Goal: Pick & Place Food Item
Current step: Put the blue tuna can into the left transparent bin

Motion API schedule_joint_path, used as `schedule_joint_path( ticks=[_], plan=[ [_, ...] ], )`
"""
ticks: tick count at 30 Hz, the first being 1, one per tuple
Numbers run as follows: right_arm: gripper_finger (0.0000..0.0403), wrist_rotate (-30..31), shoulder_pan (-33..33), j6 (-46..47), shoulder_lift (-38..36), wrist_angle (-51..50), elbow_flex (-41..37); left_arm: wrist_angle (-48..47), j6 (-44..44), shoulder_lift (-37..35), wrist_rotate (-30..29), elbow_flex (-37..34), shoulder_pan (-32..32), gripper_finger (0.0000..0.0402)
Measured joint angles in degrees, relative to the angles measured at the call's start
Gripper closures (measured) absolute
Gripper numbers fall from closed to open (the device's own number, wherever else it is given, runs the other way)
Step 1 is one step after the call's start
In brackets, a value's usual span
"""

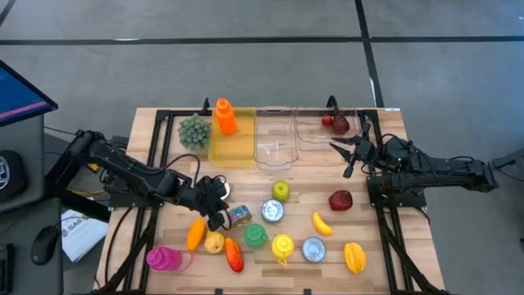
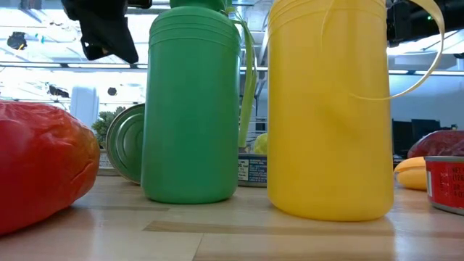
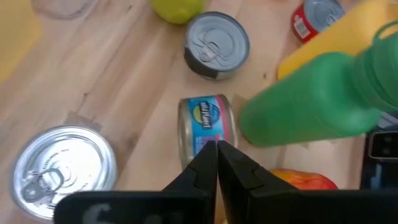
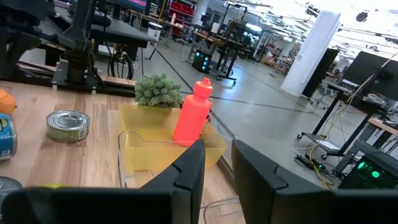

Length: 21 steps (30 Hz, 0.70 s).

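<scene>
My left gripper [image 1: 218, 201] is shut and hovers above a blue-labelled can [image 3: 205, 127] that lies on its side on the table [image 1: 164, 164]. In the low view its dark fingers [image 2: 109, 40] hang clear above that can [image 2: 127, 141]. My right gripper [image 1: 347, 152] is open in the air near the clear bins, touching nothing. Its fingers [image 4: 186, 171] point toward the yellow bin [image 4: 168, 146]. Loose food lies on the table: a green fruit [image 1: 281, 190], a red fruit [image 1: 341, 199], a banana [image 1: 322, 223] and a yellow pepper [image 1: 354, 256].
At the far edge stand a yellow bin [image 1: 232, 141] with an orange bottle [image 1: 224, 116], two clear bins [image 1: 276, 139], one holding two red items [image 1: 336, 123], and a green plant [image 1: 195, 131]. Green [image 1: 255, 236], yellow [image 1: 282, 246] and pink [image 1: 164, 259] bottles and several cans crowd the near half.
</scene>
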Motion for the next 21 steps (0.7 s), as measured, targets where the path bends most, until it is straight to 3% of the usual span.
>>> schedule_joint_path(
  ticks=[5, 10, 21],
  plan=[
    [0.0327, 0.0, 0.0, 1.4, 0.0, 0.0, 0.0, 0.2, 0.1, 0.0, 1.2, 0.0, 0.3, 0.0392],
    [0.0327, 0.0, 0.0, 1.5, 0.0, 0.0, 0.0, 0.2, 0.1, 0.0, 1.2, 0.0, 0.7, 0.0356],
    [0.0327, 0.0, 0.0, 1.3, 0.0, 0.0, 0.0, 0.2, 0.2, 0.0, 1.4, 0.0, 0.7, 0.0203]
  ],
)
